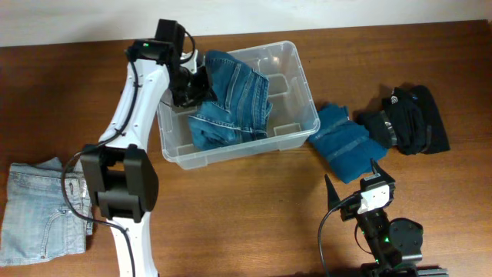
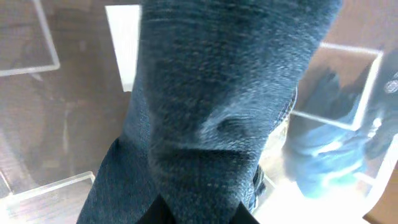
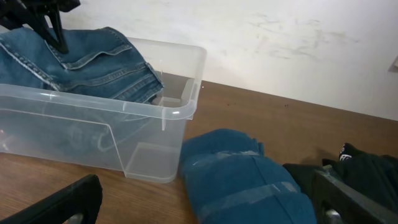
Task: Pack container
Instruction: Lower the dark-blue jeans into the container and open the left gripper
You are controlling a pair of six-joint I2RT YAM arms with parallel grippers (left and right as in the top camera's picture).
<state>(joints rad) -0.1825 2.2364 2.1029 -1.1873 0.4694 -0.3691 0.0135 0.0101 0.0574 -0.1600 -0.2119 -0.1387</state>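
Observation:
The clear plastic container (image 1: 296, 85) stands at the table's back centre, with blue jeans (image 1: 234, 100) draped into its left half. My left gripper (image 1: 188, 83) is over the container's left end, shut on the jeans; the left wrist view is filled with the denim (image 2: 224, 106) between its fingers (image 2: 198, 214), above the container's ribs (image 2: 348, 87) and white label (image 2: 121, 43). My right gripper (image 1: 355, 185) is open and empty near the front edge, facing the container (image 3: 168, 93) and a folded teal-blue garment (image 3: 249, 180).
A folded teal-blue garment (image 1: 342, 138) lies right of the container, a black garment (image 1: 411, 119) beyond it (image 3: 367, 171). Light-washed jeans (image 1: 38, 208) lie at the front left. A white wall stands behind the table.

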